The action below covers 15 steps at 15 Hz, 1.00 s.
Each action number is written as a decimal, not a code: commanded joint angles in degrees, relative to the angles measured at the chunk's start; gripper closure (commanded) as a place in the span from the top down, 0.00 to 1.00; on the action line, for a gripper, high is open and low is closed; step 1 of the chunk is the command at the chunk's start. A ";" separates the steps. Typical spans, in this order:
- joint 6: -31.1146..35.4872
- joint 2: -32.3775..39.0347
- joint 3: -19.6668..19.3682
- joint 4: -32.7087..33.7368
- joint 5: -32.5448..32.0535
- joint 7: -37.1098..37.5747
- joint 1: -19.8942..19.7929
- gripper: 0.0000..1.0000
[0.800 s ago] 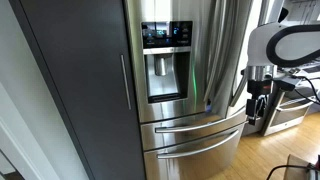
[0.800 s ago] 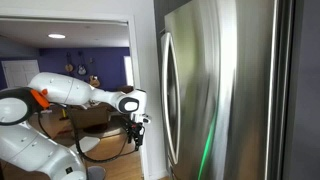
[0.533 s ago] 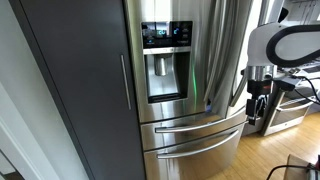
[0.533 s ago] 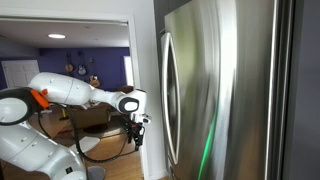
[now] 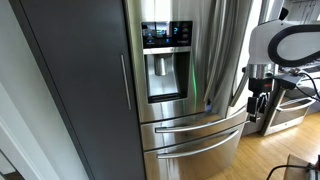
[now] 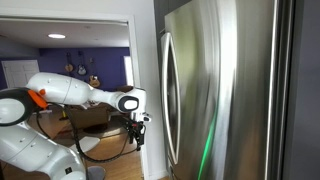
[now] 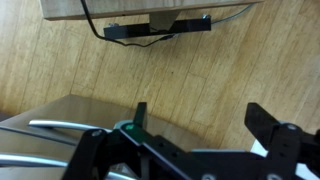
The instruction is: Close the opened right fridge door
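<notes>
Three views show one moment at a stainless-steel refrigerator. In both exterior views the tall, narrow, plain brushed stainless-steel right fridge door [image 6: 228,85] stands upright next to the steel door with the black dispenser and blue display [image 5: 165,60] and above the wide steel drawers with horizontal handles [image 5: 195,132]. Its long, vertical, curved bar handle [image 6: 167,100] runs along the edge nearest the robot. How far the door stands ajar cannot be told. A green streak of light [image 6: 205,150] is reflected low on the panel.

The white, jointed robot arm [image 6: 70,90] reaches in from the side. Its black gripper [image 6: 138,131] hangs pointing downward, near the handle edge of the door toward its lower end and apart from it. In an exterior view the gripper [image 5: 257,104] lies just beside the door's outer edge.

In the wrist view the gripper [image 7: 195,112] has its two black fingers [image 7: 283,140] spread wide apart with nothing between them. Below lies a light wooden plank floor [image 7: 230,75]. A brushed steel surface [image 7: 45,125] with a curved bar occupies the lower corner, and a black bar with a cable [image 7: 160,28] sits under a wooden edge at the top.
</notes>
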 commanded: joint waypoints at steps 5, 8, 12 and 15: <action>-1.44 -17.50 1.05 -1.19 -16.68 0.61 -6.13 1.00; 1.43 -22.81 -0.89 -0.87 -24.37 -3.75 -7.03 1.00; 1.61 -23.33 -1.51 0.55 -25.06 -2.89 -6.57 1.00; 2.05 -23.97 -1.63 0.15 -25.41 -3.04 -6.61 1.00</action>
